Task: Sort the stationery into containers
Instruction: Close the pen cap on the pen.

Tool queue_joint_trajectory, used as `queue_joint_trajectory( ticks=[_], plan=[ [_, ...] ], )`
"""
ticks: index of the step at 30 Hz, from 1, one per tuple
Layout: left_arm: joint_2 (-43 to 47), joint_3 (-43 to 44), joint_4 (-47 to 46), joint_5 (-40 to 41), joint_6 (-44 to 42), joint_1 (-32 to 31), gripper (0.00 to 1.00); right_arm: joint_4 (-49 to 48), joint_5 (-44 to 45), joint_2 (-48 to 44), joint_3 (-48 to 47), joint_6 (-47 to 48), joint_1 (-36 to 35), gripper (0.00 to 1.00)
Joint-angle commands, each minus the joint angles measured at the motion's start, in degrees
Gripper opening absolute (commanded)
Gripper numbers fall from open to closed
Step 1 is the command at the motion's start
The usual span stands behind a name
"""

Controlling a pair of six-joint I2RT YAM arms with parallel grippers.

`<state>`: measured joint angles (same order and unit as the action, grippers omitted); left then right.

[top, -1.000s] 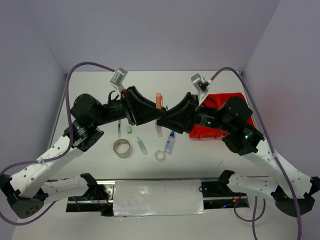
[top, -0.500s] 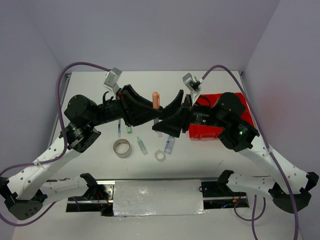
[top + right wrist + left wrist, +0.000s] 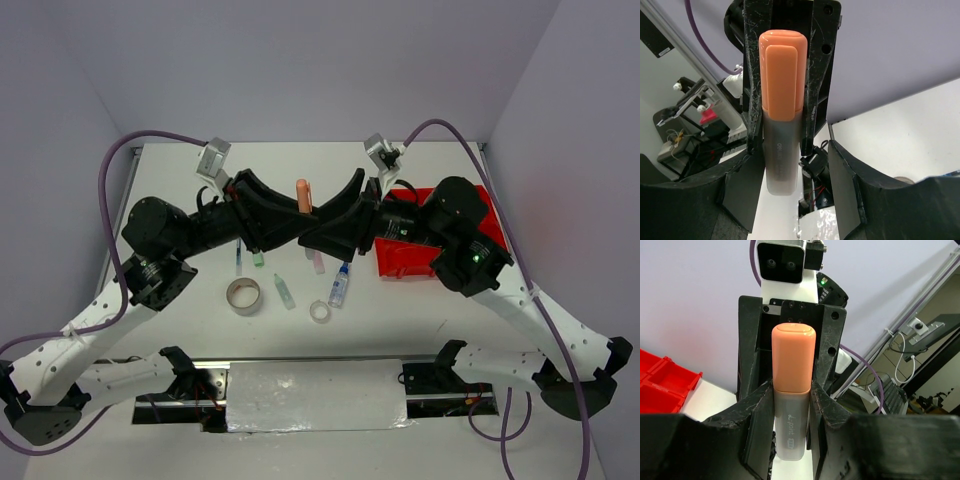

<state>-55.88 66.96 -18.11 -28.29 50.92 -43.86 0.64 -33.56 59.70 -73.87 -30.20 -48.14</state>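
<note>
An orange-capped marker (image 3: 303, 193) with a grey body is held upright in mid-air over the middle of the table. My left gripper (image 3: 297, 215) is shut on its grey body (image 3: 790, 425). My right gripper (image 3: 318, 222) faces it from the other side, jaws open on either side of the marker (image 3: 781, 150) with a gap on one side. The red tray (image 3: 448, 262) lies at the right, partly under my right arm. On the table lie a beige tape roll (image 3: 243, 295), a small clear ring (image 3: 320, 311), a blue-capped bottle (image 3: 339, 287) and a thin pen (image 3: 238, 258).
A green eraser (image 3: 258, 258), a pale green marker (image 3: 285, 291) and a pink item (image 3: 317, 262) lie below the raised grippers. A corner of the red tray (image 3: 660, 385) shows in the left wrist view. The table's near edge has a foil-covered strip (image 3: 315, 395).
Both grippers and the orange marker have shifted left and slightly toward the back. The things on the table have not moved.
</note>
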Motion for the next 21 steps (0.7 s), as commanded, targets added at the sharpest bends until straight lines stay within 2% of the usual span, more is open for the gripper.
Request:
queue_joint_trajectory(
  ticks=[1,5,7,8,10,11,13,15,16,17,20,21],
  plan=[
    [0.7,0.3,-3.7,1.6,-0.9,-0.8,0.0,-4.5,1.2,0.7,-2.4,-0.1,-0.5,0.6],
    [0.2,0.4,-4.4,1.4,-0.6,-0.9,0.0,-4.9,2.1,0.7,-1.8,0.2,-0.6,0.57],
    [0.2,0.5,-4.1,1.7,-0.4,-0.9,0.0,-5.4,2.4,0.5,-1.4,0.4,-0.6,0.47],
    [0.2,0.5,-4.0,1.8,-0.3,-0.9,0.0,-5.7,2.7,0.4,-0.9,0.4,-0.6,0.31],
    [0.2,0.5,-3.6,1.9,-0.4,-1.0,0.0,-5.8,3.3,0.2,-0.6,0.8,-0.6,0.16],
    [0.2,1.2,-3.2,1.9,-0.5,-1.0,0.01,-6.1,3.7,-0.1,-0.1,1.0,-0.6,0.03],
    [0.2,2.1,-1.5,2.3,-1.3,-1.1,0.11,-6.0,3.9,-0.6,0.4,1.7,-0.5,0.0],
    [-0.3,4.0,1.7,2.1,-2.5,-1.1,0.27,-5.4,3.9,-1.1,0.8,2.3,-0.6,0.0],
    [-0.5,4.7,2.8,2.3,-2.9,-1.1,0.35,-4.8,3.8,-1.3,0.9,2.6,-0.6,0.0],
    [-0.7,5.5,4.6,2.2,-3.3,-1.1,0.53,-4.4,3.4,-1.3,1.1,2.8,-0.6,0.0],
    [-0.6,6.0,6.0,2.7,-4.0,-1.1,0.81,-4.3,3.3,-2.0,2.1,3.1,-0.6,0.0],
    [-0.5,5.9,6.0,3.0,-4.2,-1.1,0.84,-4.2,3.3,-2.4,2.3,3.2,-0.6,0.0]
  ],
)
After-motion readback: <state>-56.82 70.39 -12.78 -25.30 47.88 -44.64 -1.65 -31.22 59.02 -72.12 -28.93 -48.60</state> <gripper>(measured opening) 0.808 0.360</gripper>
